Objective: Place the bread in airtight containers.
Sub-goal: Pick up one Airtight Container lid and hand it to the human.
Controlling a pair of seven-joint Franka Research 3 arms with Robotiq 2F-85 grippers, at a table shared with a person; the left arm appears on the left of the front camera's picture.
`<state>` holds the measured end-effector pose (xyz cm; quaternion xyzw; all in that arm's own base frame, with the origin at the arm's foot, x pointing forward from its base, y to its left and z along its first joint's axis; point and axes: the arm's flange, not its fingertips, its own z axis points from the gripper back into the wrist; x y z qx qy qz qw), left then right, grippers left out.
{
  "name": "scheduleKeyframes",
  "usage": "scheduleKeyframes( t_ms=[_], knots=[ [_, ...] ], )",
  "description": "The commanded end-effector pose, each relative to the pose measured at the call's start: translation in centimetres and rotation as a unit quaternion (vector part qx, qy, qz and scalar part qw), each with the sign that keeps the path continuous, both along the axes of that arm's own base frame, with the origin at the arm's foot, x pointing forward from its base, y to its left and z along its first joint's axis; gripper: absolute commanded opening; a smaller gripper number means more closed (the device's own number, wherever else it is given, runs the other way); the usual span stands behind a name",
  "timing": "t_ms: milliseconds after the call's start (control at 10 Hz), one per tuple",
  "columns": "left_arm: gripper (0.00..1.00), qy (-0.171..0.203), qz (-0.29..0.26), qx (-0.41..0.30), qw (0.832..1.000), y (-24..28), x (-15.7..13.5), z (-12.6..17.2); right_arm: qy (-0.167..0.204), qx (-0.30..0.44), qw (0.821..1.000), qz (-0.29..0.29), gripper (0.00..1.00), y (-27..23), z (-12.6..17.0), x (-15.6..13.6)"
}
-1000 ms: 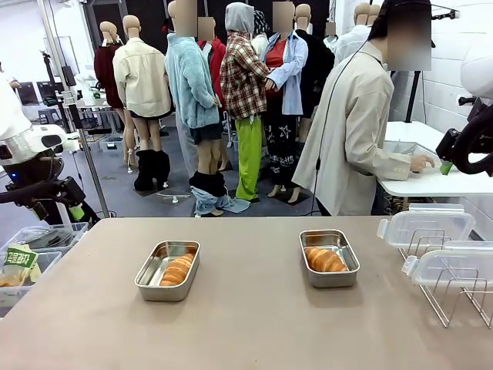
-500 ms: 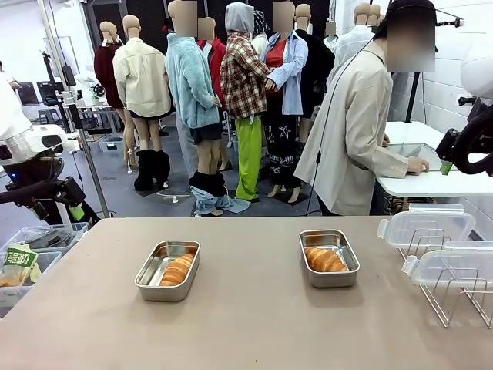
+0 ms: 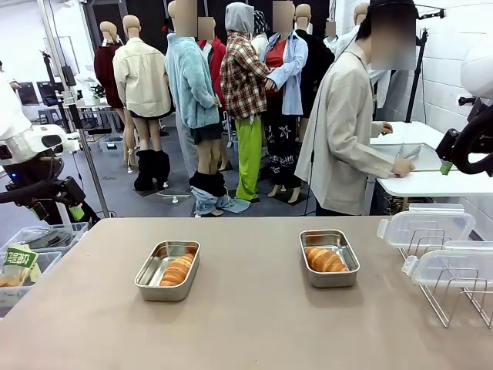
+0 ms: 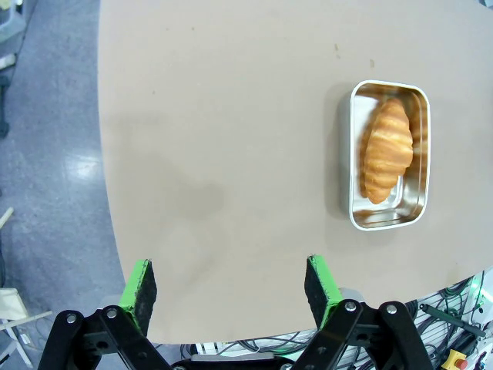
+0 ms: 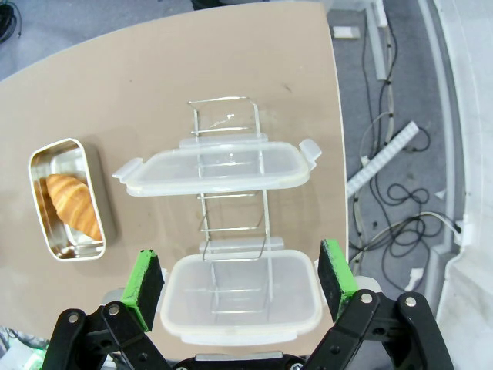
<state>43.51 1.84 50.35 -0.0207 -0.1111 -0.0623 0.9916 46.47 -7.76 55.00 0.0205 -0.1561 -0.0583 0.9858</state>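
So, quick status from the remote seat: both arms are pulled back off the desk [image 3: 254, 331]. My left end effector [image 4: 231, 281] hangs high over the desk's edge, pointing straight down. Its green pads are wide apart with nothing between them. The right end effector [image 5: 239, 274] is just as wide apart and empty. It hovers above the wire rack [image 5: 223, 108], which holds the two clear lids [image 5: 223, 168], one behind the other.

Bread is in the pans. The left roll [image 3: 177, 269] lies lengthwise in the left pan [image 3: 146, 283], and the right roll [image 3: 325, 260] lies slantwise in the right pan [image 3: 330, 279]. Both pans sit uncovered mid-desk, well apart from each other, and the right one is near the rack.

Stuff I can't see well: from the front, the left arm is low at the picture's left side, mostly cut off. The right arm is just a black piece and a green pad at the right edge, and the rack is cut off there too. In the right wrist view the nearer lid is partly covered by the end effector's own body. A person [image 3: 343, 139] stands beyond the desk, turned to another table, and the hands are at a clear tray.
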Motion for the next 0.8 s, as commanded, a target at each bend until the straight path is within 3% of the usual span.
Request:
scheduleKeyframes(
  t_ms=[0, 700],
  knots=[
    [1.00, 0.000, 0.001, -0.002, 1.000, 0.18, 0.08, 0.01, 0.001, -0.004, 1.000, -0.006, 1.00, 0.16, 0.05, -0.06],
    [1.00, 0.000, 0.001, -0.002, 1.000, 0.18, 0.08, 0.01, 0.001, -0.004, 1.000, -0.006, 1.00, 0.16, 0.05, -0.06]
  ],
)
